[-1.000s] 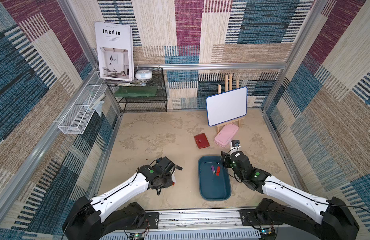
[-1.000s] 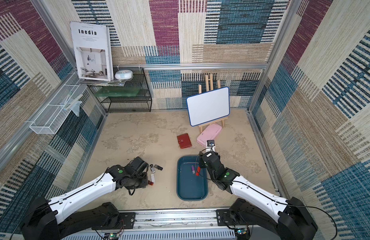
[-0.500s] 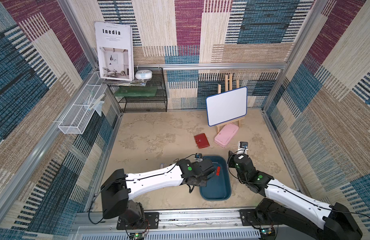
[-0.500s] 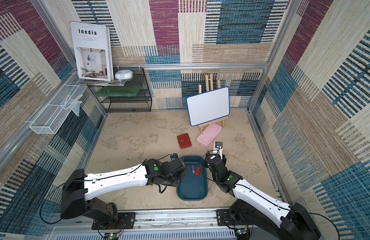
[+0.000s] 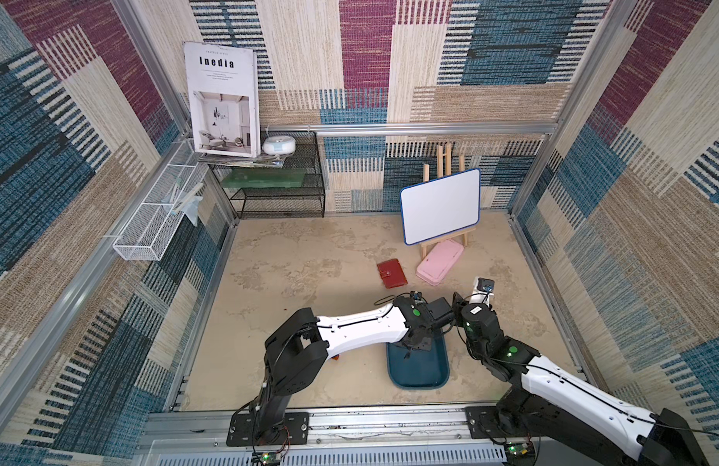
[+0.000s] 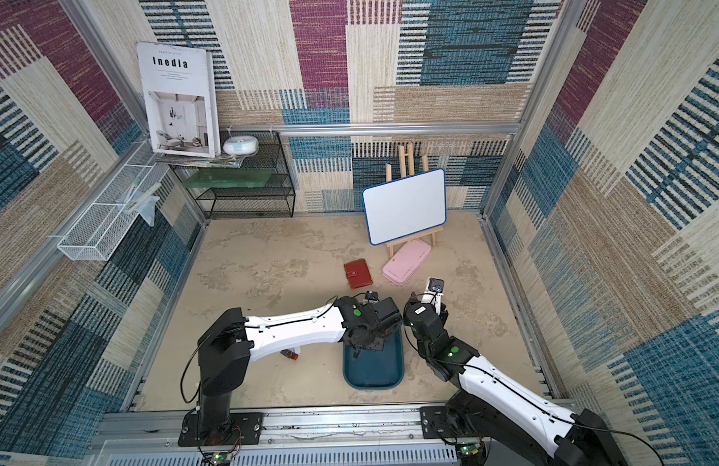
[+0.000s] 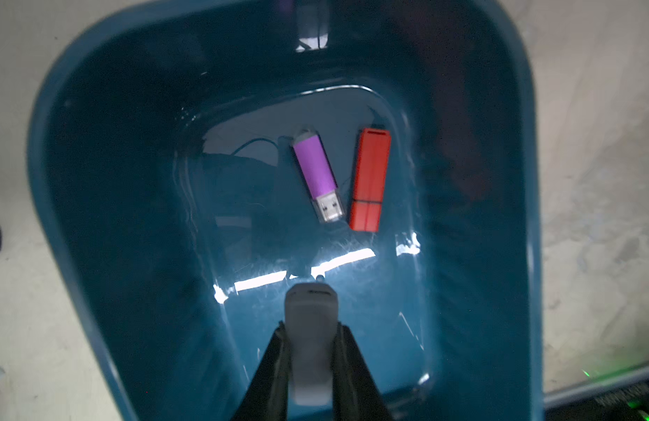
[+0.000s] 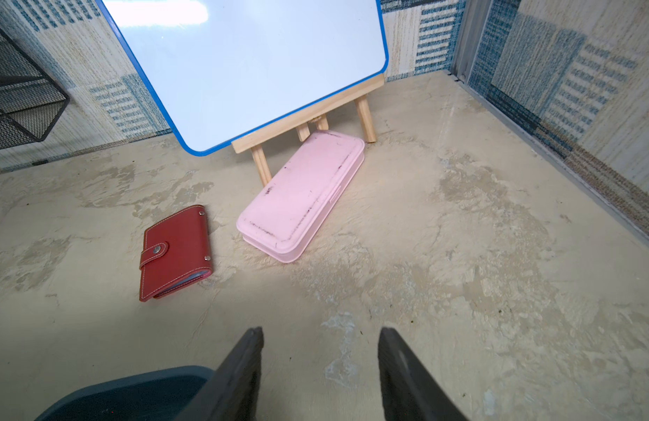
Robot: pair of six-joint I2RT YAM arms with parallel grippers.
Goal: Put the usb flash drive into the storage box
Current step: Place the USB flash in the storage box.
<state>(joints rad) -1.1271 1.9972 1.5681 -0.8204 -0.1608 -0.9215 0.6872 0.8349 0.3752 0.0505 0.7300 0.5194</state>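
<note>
Top views, left arm: your left arm (image 5: pixel 361 327) is stretching across the counter (image 5: pixel 309 282) in both top views. Its wrist is hanging over the far end of the storage box (image 5: pixel 418 373) and hiding the left jaws.
Top views, right arm: your right arm (image 6: pixel 434 335) is standing bent just beside the box's right rim, with its wrist pointing toward the pink case (image 6: pixel 406 262).
Left wrist, grip: the left jaws are pinching a whitish usb flash drive (image 7: pixel 310 313), and its tip is sticking out ahead of them.
Left wrist, drive and box: you are holding that drive inside the storage box's walls (image 7: pixel 97 182). You cannot tell whether it is touching the box floor.
Left wrist, contents: a purple drive (image 7: pixel 317 175) and a red drive (image 7: pixel 370 178) are lying side by side on the box floor, ahead of the jaws and apart from them.
Right wrist, grip: the right jaws are standing spread over bare counter with nothing between them, and a corner of the box is showing beside one of them.
Right wrist, beyond: a red wallet (image 8: pixel 175 251), the pink case and a whiteboard (image 8: pixel 242 65) on its easel are sitting ahead.
</note>
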